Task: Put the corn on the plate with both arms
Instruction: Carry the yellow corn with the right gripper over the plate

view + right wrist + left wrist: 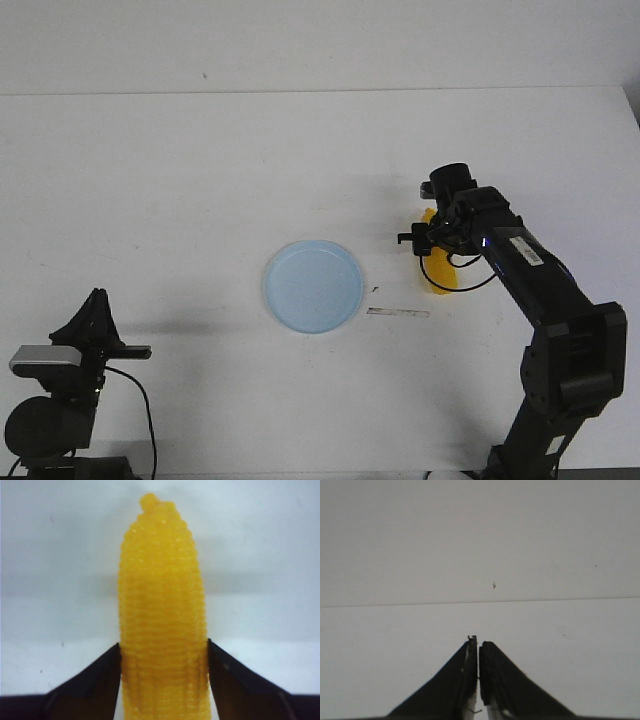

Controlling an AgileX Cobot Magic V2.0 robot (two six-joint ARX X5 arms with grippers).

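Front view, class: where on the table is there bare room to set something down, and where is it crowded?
Free: the far table beyond the plate, and the stretch between the plate and the left gripper. Crowded: right of the plate, where the right gripper closes on the corn beside a thin strip.

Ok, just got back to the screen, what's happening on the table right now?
The right gripper has its fingers on either side of the corn, apparently gripping it; whether it is lifted off the white table is unclear. The pale blue plate sits bare near the middle, to the corn's left in the front view. The left gripper is shut on nothing, parked at the table's near left corner.
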